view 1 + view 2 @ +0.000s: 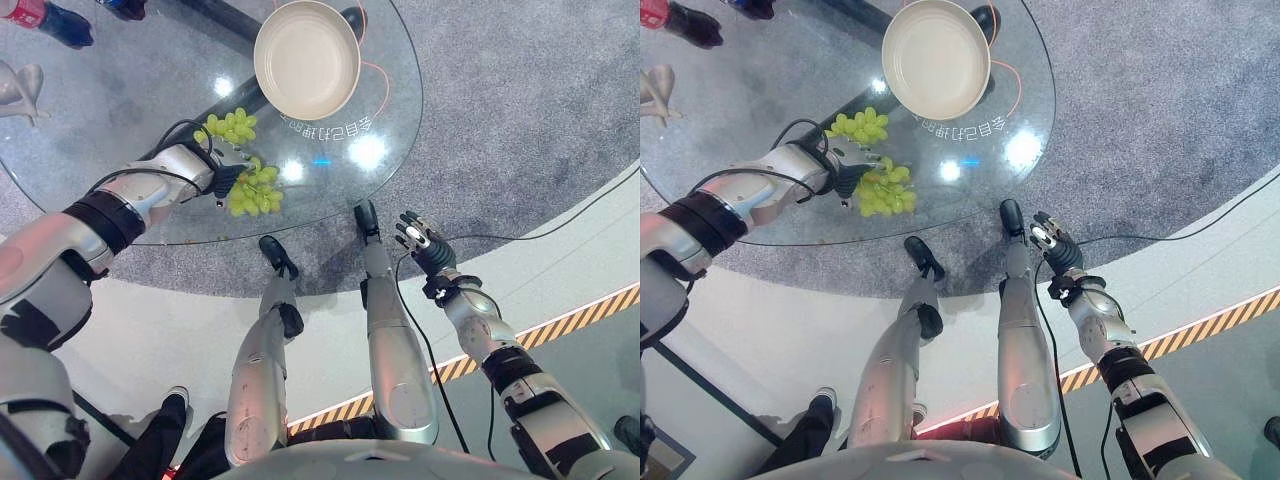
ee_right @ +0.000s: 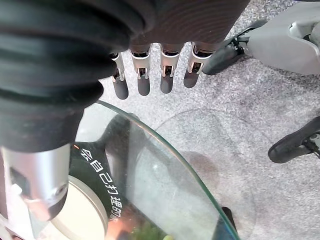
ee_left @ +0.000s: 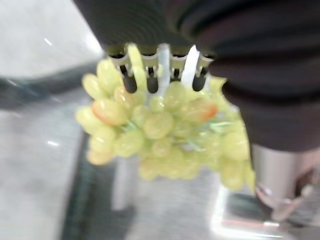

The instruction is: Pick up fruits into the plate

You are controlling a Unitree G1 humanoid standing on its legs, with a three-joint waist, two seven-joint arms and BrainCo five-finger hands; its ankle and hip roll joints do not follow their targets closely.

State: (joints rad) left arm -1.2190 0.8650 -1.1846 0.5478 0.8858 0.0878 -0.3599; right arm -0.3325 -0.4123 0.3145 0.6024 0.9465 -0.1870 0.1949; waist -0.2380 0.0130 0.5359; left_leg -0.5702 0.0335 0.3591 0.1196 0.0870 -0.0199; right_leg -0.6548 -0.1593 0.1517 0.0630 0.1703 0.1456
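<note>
Grapes (image 1: 254, 190) sit under the left hand (image 1: 226, 170), whose fingers are open over one bunch, but the plate (image 1: 306, 58) has no fruit yet.

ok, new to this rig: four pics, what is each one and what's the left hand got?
It is a two-legged humanoid robot with two arms. Two pictures come from its head, looking down; the other two come from cameras on each wrist. A round glass table carries an empty cream round plate and two bunches of green grapes. The far bunch lies loose on the glass. The left hand is over the near bunch: its wrist camera shows the fingers reaching over the grapes, open and not gripping them. The right hand hangs open off the table's edge, holding nothing.
</note>
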